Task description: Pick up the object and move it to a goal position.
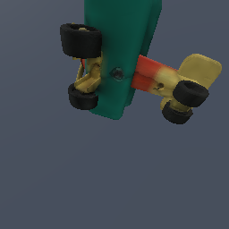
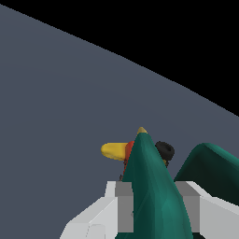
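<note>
Toy aeroplane [image 1: 120, 58] fills the exterior view, wheels [image 1: 81, 40] showing, hanging above the grey floor [image 1: 112, 179]. Gripper [image 2: 154, 200] is clamped on its teal wing [image 2: 151, 186]. Pickup looks done; the carry to the unseen goal remains.

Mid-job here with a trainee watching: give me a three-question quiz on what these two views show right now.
1. True or false: the gripper is closed on the toy aeroplane's teal wing.
2. Multiple choice: what colour is the aeroplane's tail? A) black B) yellow C) white
3. Fill in: in the exterior view, the small black ______ face the camera, so the plane's underside shows.

Key
1. True: in the wrist view a grey finger sits on each side of the wing, against it.
2. B
3. wheels
</note>
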Tool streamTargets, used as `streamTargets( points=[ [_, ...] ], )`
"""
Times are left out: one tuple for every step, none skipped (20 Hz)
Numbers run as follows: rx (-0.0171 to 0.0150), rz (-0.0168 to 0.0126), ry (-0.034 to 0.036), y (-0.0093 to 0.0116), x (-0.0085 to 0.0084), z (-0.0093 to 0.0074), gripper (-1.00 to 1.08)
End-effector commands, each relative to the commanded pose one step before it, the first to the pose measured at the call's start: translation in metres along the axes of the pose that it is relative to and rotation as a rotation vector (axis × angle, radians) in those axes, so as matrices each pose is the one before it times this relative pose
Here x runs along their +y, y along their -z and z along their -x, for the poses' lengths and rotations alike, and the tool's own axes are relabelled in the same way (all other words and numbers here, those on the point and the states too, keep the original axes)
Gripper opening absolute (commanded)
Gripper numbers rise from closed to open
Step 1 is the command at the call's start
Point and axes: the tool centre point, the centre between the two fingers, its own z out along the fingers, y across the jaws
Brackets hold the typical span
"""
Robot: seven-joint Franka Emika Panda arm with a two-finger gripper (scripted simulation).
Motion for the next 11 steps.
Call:
streamTargets(
  points=[
    [0.00006, 0.0014, 0.00138, 0.00105, 0.00047, -0.00053, -1.0],
    [0.0, 0.0, 0.0, -0.00023, 0.00001, -0.00046, -1.0],
    [0.0, 0.0, 0.0, -0.00069, 0.00003, -0.00138, -1.0],
    [0.0, 0.0, 0.0, -0.00115, 0.00004, -0.00231, -1.0],
    [0.0, 0.0, 0.0, -0.00163, 0.00004, -0.00323, -1.0],
    [0.0, 0.0, 0.0, -0.00212, 0.00003, -0.00416, -1.0],
    [0.00038, 0.00014, 0.00027, -0.00188, -0.0001, -0.00439, -1.0],
    [0.0, 0.0, 0.0, -0.00169, -0.00002, -0.00325, -1.0],
    [0.00039, 0.00013, 0.00026, -0.00095, -0.00012, -0.00254, -1.0],
    [0.0, 0.0, 0.0, -0.00073, -0.00002, -0.00139, -1.0],
    [0.0, 0.0, 0.0, -0.00025, -0.00001, -0.00046, -1.0]
  ],
)
